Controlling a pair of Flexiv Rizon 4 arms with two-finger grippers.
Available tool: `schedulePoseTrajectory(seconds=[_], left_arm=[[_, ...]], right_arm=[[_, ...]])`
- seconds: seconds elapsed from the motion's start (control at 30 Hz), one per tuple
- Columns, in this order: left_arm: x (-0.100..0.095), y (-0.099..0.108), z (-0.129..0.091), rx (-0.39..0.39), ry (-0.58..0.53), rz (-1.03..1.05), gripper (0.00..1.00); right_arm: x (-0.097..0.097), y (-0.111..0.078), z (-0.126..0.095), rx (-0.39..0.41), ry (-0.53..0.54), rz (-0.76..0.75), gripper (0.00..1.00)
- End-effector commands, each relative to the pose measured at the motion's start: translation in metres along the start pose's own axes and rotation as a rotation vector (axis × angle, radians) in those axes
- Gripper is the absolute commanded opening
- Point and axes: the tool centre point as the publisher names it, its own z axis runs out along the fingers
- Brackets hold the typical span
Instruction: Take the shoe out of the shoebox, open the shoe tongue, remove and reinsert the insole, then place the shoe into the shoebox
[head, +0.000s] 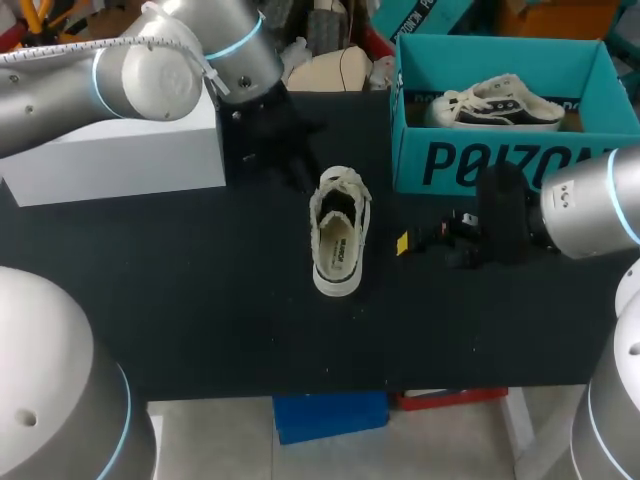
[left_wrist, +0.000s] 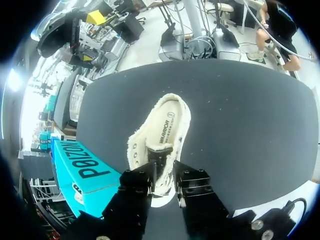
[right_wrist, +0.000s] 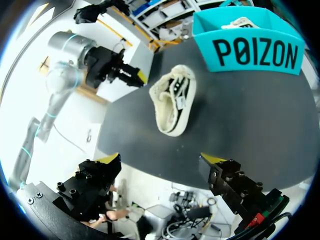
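1. The cream canvas low-top shoe (head: 340, 235) stands sole-down on the black tabletop (head: 180, 300), outside the teal cardboard shoebox (head: 430, 165) and near it.
2. My left gripper (left_wrist: 164, 176) hovers at the shoe's toe end, by the tongue. I cannot tell whether it is released or clenched.
3. My right gripper (right_wrist: 161, 158) is released and empty, off to the shoe's side.
4. I judge the step in hand to be opening the tongue. The next move calls for pinching the tongue and folding it toward the toe to expose the insole.
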Motion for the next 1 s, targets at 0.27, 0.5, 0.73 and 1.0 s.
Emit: schedulePoseTrajectory(seconds=[0.27,0.5,0.73,1.0], left_arm=[[0.005,-0.007,-0.006,-0.019,0.02,0.09,0.37],[0.008,-0.003,0.011,-0.046,0.097,0.173,0.39],[0.012,0.006,0.033,-0.085,0.174,0.236,0.39],[0.015,0.008,0.053,-0.079,0.193,0.265,0.42]], right_arm=[[0.001,0.0,0.001,0.0,-0.002,0.0,1.0],[0.001,0.0,0.001,0.0,-0.002,0.0,1.0],[0.001,0.0,0.001,0.0,-0.002,0.0,1.0],[0.001,0.0,0.001,0.0,-0.002,0.0,1.0]])
